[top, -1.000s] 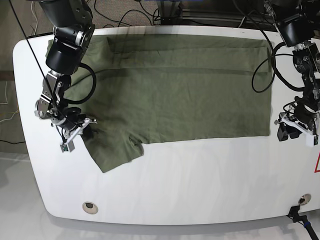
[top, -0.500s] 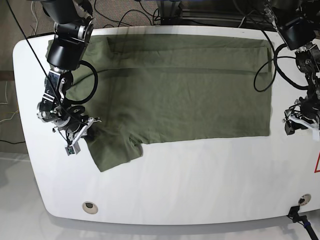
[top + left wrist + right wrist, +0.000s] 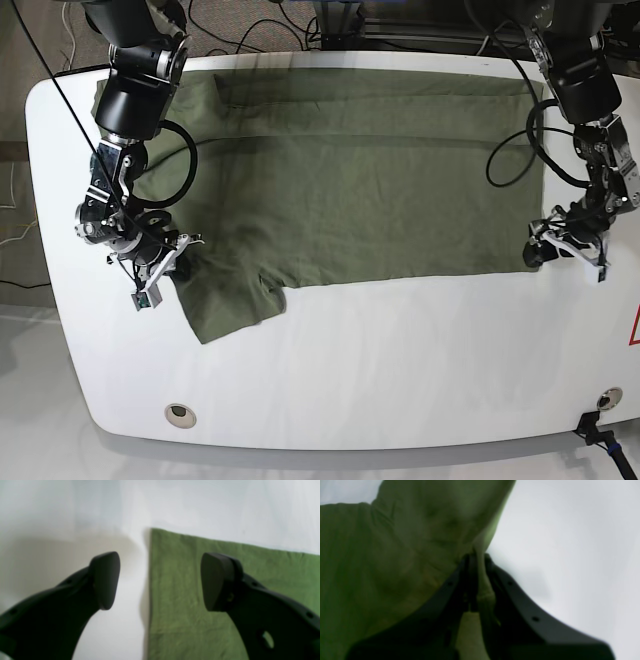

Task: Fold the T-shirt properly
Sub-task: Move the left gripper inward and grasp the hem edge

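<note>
Left gripper (image 3: 160, 580) has its jaws wide apart, straddling the side edge of the T-shirt (image 3: 200, 585): one pad sits over green cloth, the other over bare white table (image 3: 75, 517), and nothing's pinched between them. In the base view that gripper (image 3: 545, 247) is right at the shirt's (image 3: 350, 180) near corner. Right gripper (image 3: 477, 562) is clamped tight on a thin fold of the shirt (image 3: 382, 555), with cloth running between the pads and bunching upward from there. The base view puts that gripper (image 3: 160, 268) at the sleeve. Shirt's otherwise spread flat across the far half of the table (image 3: 400, 370). Both wrist views are blurry, and the right one's fingertips are mostly lost in dark cloth and shadow.
</note>
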`<state>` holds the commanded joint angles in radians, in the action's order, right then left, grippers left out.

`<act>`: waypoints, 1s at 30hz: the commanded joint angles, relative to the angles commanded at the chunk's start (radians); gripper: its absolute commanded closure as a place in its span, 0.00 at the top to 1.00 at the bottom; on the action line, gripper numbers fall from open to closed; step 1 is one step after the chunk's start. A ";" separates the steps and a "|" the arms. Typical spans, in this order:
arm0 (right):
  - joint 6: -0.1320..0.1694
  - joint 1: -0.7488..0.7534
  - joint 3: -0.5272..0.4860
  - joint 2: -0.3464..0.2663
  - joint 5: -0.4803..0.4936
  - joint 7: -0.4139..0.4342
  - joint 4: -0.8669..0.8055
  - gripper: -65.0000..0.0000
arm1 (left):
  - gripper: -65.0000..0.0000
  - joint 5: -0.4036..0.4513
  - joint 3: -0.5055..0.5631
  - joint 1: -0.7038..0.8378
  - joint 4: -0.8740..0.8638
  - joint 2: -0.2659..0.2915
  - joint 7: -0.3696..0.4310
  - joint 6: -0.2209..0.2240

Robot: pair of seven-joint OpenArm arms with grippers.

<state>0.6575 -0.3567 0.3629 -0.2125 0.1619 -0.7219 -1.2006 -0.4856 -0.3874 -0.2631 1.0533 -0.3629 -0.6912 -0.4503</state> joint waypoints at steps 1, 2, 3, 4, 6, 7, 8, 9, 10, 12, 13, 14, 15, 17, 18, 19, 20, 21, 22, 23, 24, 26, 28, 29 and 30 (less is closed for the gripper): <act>0.000 0.000 0.000 0.000 0.000 0.000 0.000 0.00 | 0.73 0.000 0.006 -0.009 -0.026 0.000 0.000 0.000; 0.000 0.000 0.000 0.000 0.000 0.000 0.000 0.00 | 0.73 -0.002 0.009 -0.014 -0.049 0.002 0.002 0.000; 0.000 0.000 0.000 0.000 0.000 0.000 0.000 0.00 | 0.73 -0.002 0.011 -0.025 -0.071 0.002 0.005 0.000; 0.000 0.000 0.000 0.000 0.000 0.000 0.000 0.00 | 0.73 -0.002 0.011 -0.028 -0.087 0.005 0.017 0.000; 0.000 0.000 0.000 0.000 0.000 0.000 0.000 0.00 | 0.73 0.003 0.014 -0.028 -0.106 0.020 0.052 -0.002; 0.000 0.000 0.000 0.000 0.000 0.000 0.000 0.00 | 0.73 0.003 0.014 -0.029 -0.121 0.020 0.058 -0.002; 0.000 0.000 0.000 0.000 0.000 0.000 0.000 0.00 | 0.73 0.003 0.014 -0.031 -0.135 0.021 0.060 -0.002; 0.000 0.000 0.000 0.000 0.000 0.002 0.000 0.00 | 0.73 0.000 0.018 -0.031 -0.144 0.023 0.060 -0.003; 0.000 0.000 0.000 0.002 0.000 0.002 0.000 0.00 | 0.73 -0.002 0.035 -0.031 -0.147 0.031 0.060 -0.009; 0.000 0.000 0.000 0.002 0.000 0.002 0.000 0.00 | 0.73 -0.002 0.071 -0.031 -0.144 0.049 0.061 -0.046; 0.000 0.000 0.000 0.002 0.000 0.002 0.000 0.00 | 0.73 -0.002 0.075 -0.031 -0.144 0.051 0.060 -0.060; 0.000 0.000 0.000 0.005 0.000 0.002 0.000 0.00 | 0.73 -0.002 0.080 -0.031 -0.144 0.052 0.060 -0.069; 0.000 0.000 0.000 0.014 -0.002 0.003 0.000 0.00 | 0.73 -0.002 0.080 -0.031 -0.144 0.066 0.060 -0.072; 0.000 0.000 0.003 0.017 -0.005 0.003 0.000 0.00 | 0.73 0.000 0.081 -0.031 -0.143 0.078 0.058 -0.087; 0.002 0.000 0.003 0.018 -0.005 0.003 0.000 0.00 | 0.73 0.000 0.081 -0.031 -0.143 0.078 0.058 -0.098; 0.002 0.002 0.003 0.020 -0.005 0.005 0.000 0.00 | 0.73 0.000 0.081 -0.031 -0.143 0.078 0.058 -0.100; 0.002 0.002 0.003 0.020 -0.005 0.005 0.000 0.00 | 0.73 0.000 0.081 -0.031 -0.143 0.078 0.060 -0.101; 0.002 0.002 0.003 0.020 -0.005 0.005 0.000 0.00 | 0.73 0.000 0.081 -0.031 -0.141 0.078 0.061 -0.103; 0.002 0.002 0.003 0.021 -0.005 0.005 0.000 0.00 | 0.73 0.002 0.081 -0.031 -0.133 0.078 0.063 -0.104; 0.002 0.002 0.003 0.021 -0.003 0.005 0.000 0.00 | 0.73 0.002 0.081 -0.026 -0.114 0.078 0.064 -0.104; 0.003 0.002 0.003 0.021 -0.005 0.005 0.000 0.00 | 0.73 0.002 0.081 -0.025 -0.094 0.078 0.064 -0.104; 0.003 0.002 0.003 0.021 -0.005 0.005 0.000 0.00 | 0.67 0.003 0.081 -0.023 -0.044 0.078 0.064 -0.101; 0.003 0.002 0.003 0.021 -0.005 0.005 0.000 0.00 | 0.47 0.003 0.081 -0.021 -0.011 0.078 0.064 -0.101; 0.003 0.002 0.003 0.021 -0.005 0.005 0.000 0.00 | 0.35 0.003 0.081 -0.021 0.002 0.078 0.064 -0.100; 0.003 0.002 0.003 0.021 -0.005 0.005 0.000 0.00 | 0.21 0.003 0.081 -0.021 0.014 0.078 0.064 -0.100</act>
<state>0.6605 -0.3552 0.3659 -0.1910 0.1573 -0.7173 -1.2006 -0.4826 -0.3061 -0.2846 1.0671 -0.2846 -0.6268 -0.5501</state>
